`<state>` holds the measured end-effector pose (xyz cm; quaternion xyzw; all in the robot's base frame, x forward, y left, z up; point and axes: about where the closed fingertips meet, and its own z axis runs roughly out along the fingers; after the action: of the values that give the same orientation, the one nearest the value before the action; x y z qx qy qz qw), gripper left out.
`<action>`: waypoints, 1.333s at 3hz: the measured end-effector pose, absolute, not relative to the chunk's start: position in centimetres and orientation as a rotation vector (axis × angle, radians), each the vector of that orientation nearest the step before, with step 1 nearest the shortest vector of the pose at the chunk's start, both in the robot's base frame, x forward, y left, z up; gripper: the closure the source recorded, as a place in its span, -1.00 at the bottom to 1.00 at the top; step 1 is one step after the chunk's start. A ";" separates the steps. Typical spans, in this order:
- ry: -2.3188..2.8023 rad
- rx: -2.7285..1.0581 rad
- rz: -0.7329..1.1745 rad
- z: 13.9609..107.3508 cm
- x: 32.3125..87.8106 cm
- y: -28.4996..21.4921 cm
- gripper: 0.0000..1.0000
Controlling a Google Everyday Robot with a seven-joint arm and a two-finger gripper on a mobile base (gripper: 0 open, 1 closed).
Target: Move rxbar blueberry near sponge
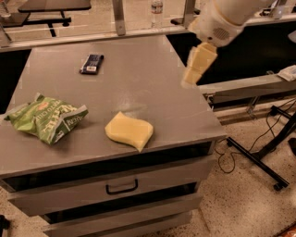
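Observation:
The rxbar blueberry (92,64), a small dark navy bar with a white label patch, lies flat at the back left of the grey table top (138,78). The pale yellow sponge (129,130) with wavy edges lies near the table's front, well apart from the bar. My gripper (190,77) hangs from the white arm at the upper right, above the table's right edge, far from both the bar and the sponge. It holds nothing that I can see.
A green chip bag (45,118) lies at the table's front left. Drawers with a dark handle (122,187) are below the top. A black stand's legs and cables (259,157) cross the floor at the right. A bottle (157,6) stands behind the table.

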<state>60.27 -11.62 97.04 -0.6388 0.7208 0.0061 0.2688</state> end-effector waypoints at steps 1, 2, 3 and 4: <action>1.884 -1.661 0.084 96.9 67.3 -7.5 -1.00; 1.842 -1.605 0.164 96.7 71.6 -4.0 -1.00; 1.797 -1.572 0.273 95.7 74.8 0.2 -1.00; 1.764 -1.566 0.363 94.0 76.9 4.4 -1.00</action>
<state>76.92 4.35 93.98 -0.6101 0.6871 0.1413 0.3684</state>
